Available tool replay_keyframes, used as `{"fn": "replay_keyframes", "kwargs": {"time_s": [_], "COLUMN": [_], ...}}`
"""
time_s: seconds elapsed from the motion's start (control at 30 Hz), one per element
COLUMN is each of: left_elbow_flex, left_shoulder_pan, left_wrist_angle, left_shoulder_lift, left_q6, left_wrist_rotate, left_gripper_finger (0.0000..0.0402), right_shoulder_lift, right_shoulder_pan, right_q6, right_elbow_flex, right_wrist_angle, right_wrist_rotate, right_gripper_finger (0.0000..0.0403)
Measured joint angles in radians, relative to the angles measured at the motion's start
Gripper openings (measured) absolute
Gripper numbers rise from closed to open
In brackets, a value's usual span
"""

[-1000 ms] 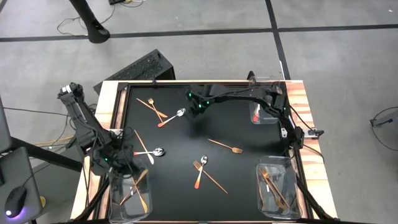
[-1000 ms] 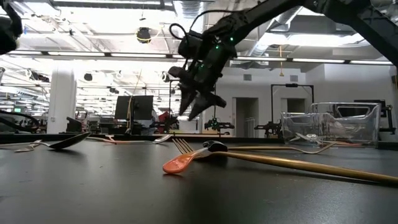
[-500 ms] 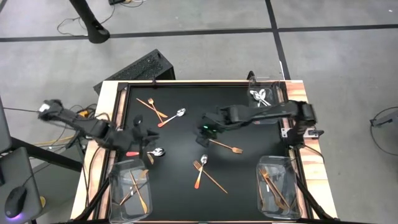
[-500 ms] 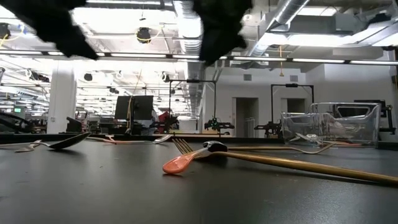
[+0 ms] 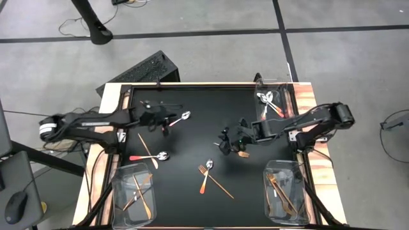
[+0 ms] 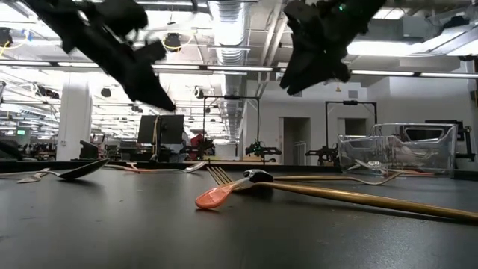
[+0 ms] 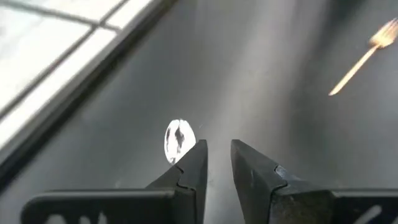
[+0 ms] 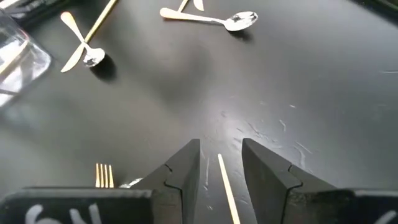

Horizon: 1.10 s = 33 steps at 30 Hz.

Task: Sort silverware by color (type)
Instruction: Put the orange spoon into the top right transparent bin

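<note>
Lining my right end effector (image 5: 225, 145) up astride the gold fork (image 5: 238, 152), fingers apart for the pinch; left end effector (image 5: 165, 123) hangs slightly parted beside the red-handled spoon (image 5: 177, 119) on the bench (image 5: 192, 102)

**Table seen from above.** Clear bins: three, at 1 o'clock (image 5: 271, 108), 5 o'clock (image 5: 284, 191) and 7 o'clock (image 5: 131, 198). Loose red-handled pieces: three spoons (image 5: 179, 118) (image 5: 152, 156). Loose copper pieces in view: two sticks (image 5: 144, 144) (image 5: 222, 186), two copper forks (image 5: 243, 154). Robot arms: two (image 5: 96, 124) (image 5: 307, 120).
</note>
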State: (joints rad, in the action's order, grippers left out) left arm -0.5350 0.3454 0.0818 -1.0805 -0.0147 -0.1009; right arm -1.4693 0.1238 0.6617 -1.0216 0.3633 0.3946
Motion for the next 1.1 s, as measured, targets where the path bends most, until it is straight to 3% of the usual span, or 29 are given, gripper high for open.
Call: {"fn": "replay_keyframes", "kwargs": {"time_s": [0.37, 0.67, 0.8, 0.93, 1.0, 1.1], "left_elbow_flex": [-0.015, -0.084, -0.09, -0.089, -0.088, -0.085], "left_shoulder_pan": [0.11, 0.13, 0.13, 0.129, 0.129, 0.124], "left_wrist_angle": [-0.101, -0.107, -0.11, -0.108, -0.113, -0.144], "left_shoulder_lift": [-0.355, -0.525, -0.539, -0.531, -0.531, -0.532], "left_q6": [-0.032, 0.005, 0.022, 0.031, 0.033, 0.03], "left_wrist_rotate": [0.041, -0.014, -0.017, -0.007, -0.002, 0.039], "left_gripper_finger": [0.0105, 0.0106, 0.0086, 0.0031, 0.0009, 0.0008], "right_shoulder_lift": [0.0, -0.008, -0.008, -0.008, -0.013, -0.06], "right_shoulder_pan": [-0.028, -0.026, -0.012, 0.001, 0.011, 0.028], "right_q6": [-0.074, -0.076, -0.054, -0.008, 0.028, 0.11], "right_elbow_flex": [0.034, 0.035, 0.035, 0.035, 0.035, 0.033], "right_wrist_angle": [-0.076, -0.082, -0.082, -0.09, -0.114, -0.181], "right_wrist_rotate": [0.002, 0.001, 0.001, 0.014, 0.075, 0.213], "right_gripper_finger": [0.014, 0.014, 0.014, 0.014, 0.014, 0.014]}}
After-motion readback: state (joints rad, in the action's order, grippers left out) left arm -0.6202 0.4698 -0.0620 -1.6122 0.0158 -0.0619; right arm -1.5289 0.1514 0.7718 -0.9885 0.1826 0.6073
